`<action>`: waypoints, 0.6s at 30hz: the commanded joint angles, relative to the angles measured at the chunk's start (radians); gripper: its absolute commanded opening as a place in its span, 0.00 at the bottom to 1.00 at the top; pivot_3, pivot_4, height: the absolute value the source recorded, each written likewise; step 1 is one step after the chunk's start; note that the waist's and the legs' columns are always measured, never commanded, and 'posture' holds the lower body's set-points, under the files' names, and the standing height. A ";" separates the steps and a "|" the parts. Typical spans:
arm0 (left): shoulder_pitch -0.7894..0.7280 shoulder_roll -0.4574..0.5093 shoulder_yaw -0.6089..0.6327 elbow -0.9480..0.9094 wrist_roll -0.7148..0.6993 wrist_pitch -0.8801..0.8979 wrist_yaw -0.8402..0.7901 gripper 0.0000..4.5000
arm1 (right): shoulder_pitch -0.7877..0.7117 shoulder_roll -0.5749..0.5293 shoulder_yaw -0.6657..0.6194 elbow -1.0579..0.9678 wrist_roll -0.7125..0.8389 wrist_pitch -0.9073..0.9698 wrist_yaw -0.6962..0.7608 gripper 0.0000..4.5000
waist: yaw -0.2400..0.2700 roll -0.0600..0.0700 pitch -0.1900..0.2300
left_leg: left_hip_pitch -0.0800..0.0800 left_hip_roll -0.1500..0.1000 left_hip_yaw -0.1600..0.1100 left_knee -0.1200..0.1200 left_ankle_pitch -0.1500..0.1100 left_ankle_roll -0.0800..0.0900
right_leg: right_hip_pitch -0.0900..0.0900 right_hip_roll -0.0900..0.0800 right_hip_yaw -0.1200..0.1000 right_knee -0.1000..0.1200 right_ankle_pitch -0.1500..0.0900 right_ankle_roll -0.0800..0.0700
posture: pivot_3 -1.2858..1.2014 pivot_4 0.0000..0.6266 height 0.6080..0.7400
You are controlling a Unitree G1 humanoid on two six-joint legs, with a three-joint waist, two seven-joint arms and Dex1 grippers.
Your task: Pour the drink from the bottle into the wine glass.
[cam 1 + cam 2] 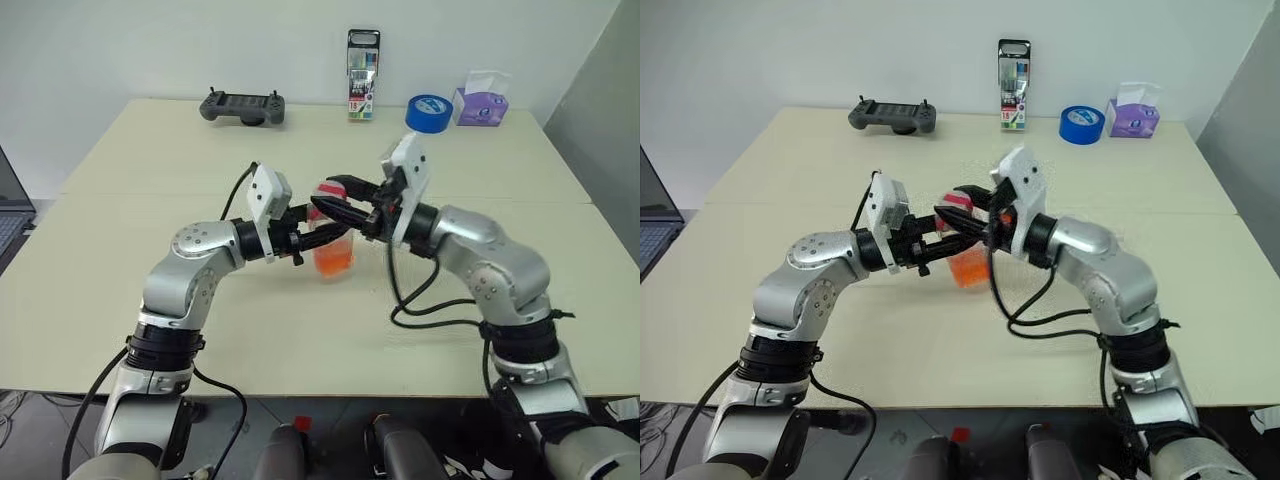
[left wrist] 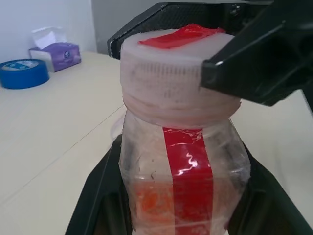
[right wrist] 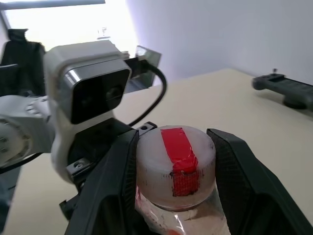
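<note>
The small clear bottle (image 1: 335,250) is held upright just above the table, with orange-red drink (image 2: 151,200) in its lower part and a red label strip down its side. My left gripper (image 1: 305,240) comes in from the left and is shut on the bottle's body. My right gripper (image 1: 335,205) reaches in from the right at cap height. Its fingers (image 3: 117,181) press both sides of the red-and-white cap (image 3: 173,161). The wine glass is mostly hidden behind the bottle.
Along the far edge of the cream table (image 1: 300,340) lie a grey game controller (image 1: 243,106), an upright marker pack (image 1: 363,88), a blue tape roll (image 1: 429,113) and a purple tissue box (image 1: 481,100). A laptop (image 1: 10,215) sits beyond the table's left edge.
</note>
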 commanded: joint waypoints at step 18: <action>-0.087 0.084 -0.003 -0.038 -0.070 0.041 -0.125 0.41 | 0.091 -0.217 -0.225 -0.227 0.264 0.275 0.022 0.99 | 0.000 0.002 0.001 | 0.000 0.001 -0.001 0.000 0.000 0.000 | 0.000 0.004 0.000 0.001 0.000 0.000 | 0.52 0.24 1.00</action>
